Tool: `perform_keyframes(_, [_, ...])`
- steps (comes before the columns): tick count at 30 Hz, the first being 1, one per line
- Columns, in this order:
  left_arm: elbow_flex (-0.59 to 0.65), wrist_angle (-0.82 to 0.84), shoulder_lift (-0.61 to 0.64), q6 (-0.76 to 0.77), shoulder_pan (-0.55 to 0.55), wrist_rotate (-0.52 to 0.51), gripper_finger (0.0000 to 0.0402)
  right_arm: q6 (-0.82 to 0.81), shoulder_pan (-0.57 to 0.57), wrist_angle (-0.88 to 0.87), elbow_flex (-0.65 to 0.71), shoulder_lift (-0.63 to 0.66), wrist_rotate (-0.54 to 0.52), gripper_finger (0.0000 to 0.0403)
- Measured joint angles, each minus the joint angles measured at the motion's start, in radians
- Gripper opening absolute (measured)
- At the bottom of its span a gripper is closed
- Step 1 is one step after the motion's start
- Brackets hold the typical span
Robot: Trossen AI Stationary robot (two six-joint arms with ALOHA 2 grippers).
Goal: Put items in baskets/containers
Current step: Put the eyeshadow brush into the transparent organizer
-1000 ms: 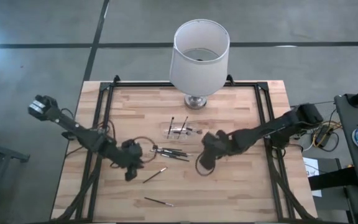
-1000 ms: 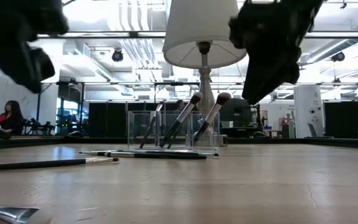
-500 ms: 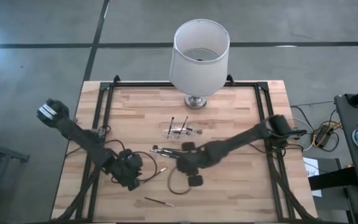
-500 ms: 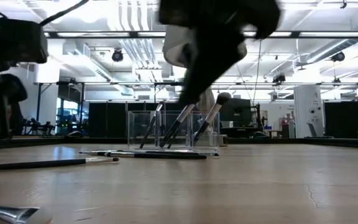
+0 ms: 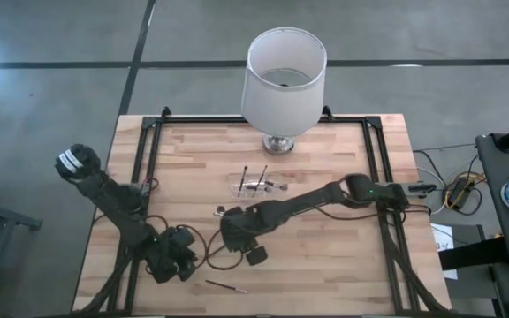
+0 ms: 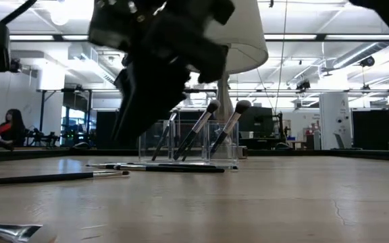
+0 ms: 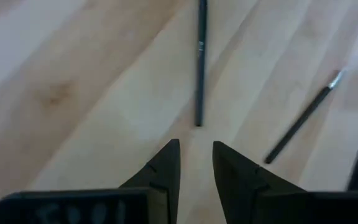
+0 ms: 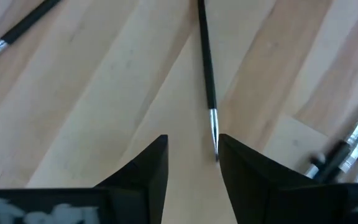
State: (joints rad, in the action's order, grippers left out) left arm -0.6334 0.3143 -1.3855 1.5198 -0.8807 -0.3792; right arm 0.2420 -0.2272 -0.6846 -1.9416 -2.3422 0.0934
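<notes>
a: what does the overhead view give that the table-level view doesn't?

b: both arms at once on the pale wooden table (image 5: pixel 325 256). the left gripper (image 5: pixel 177 263) hangs over the near left part, the right gripper (image 5: pixel 239 237) over the middle, near a cluster of thin dark brushes (image 5: pixel 228 212). one more thin dark stick (image 5: pixel 225 286) lies alone by the near edge.

a: and the level view?

b: the small clear plastic holder (image 6: pixel 188 142) with three dark brushes (image 6: pixel 198 128) leaning in it, in front of the big white lampshade (image 6: pixel 245 40) on its metal base. the overhead view barely shows the holder (image 5: pixel 259 185).

a: the wrists?

b: the left wrist view shows the left gripper (image 7: pixel 196 163) with its fingers a little apart and nothing between them; a dark stick (image 7: pixel 199 62) lies just beyond the tips, a second stick with a metallic end (image 7: pixel 303 118) off to one side.

a: the right one?

b: the right gripper (image 8: pixel 191 158) also has its fingers apart. a dark brush with a metal ferrule (image 8: pixel 207 74) points into the gap, its pale end just beside one fingertip (image 8: pixel 229 146); i cannot tell if it touches.
</notes>
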Motion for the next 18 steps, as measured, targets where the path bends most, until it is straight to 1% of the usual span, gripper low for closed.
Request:
perform_keyframes(4, [0.000,-0.057,-0.050,0.028,-0.003,-0.005,0.0087,0.029,0.012,-0.001,-0.054,-0.050,0.014,0.0122])
perform_keyframes(9, [0.000,-0.094,-0.106,0.051,-0.004,-0.007,0.0087,0.047,0.027,-0.022,-0.073,-0.064,0.009,0.0108])
perform_keyframes(14, [-0.002,-0.097,-0.121,0.053,-0.006,-0.024,0.0087,0.043,0.037,-0.034,-0.064,-0.062,0.010,0.0093])
perform_keyframes(18, [-0.002,-0.096,-0.118,0.053,-0.006,-0.037,0.0087,-0.007,0.046,-0.028,-0.049,-0.067,0.014,0.0072])
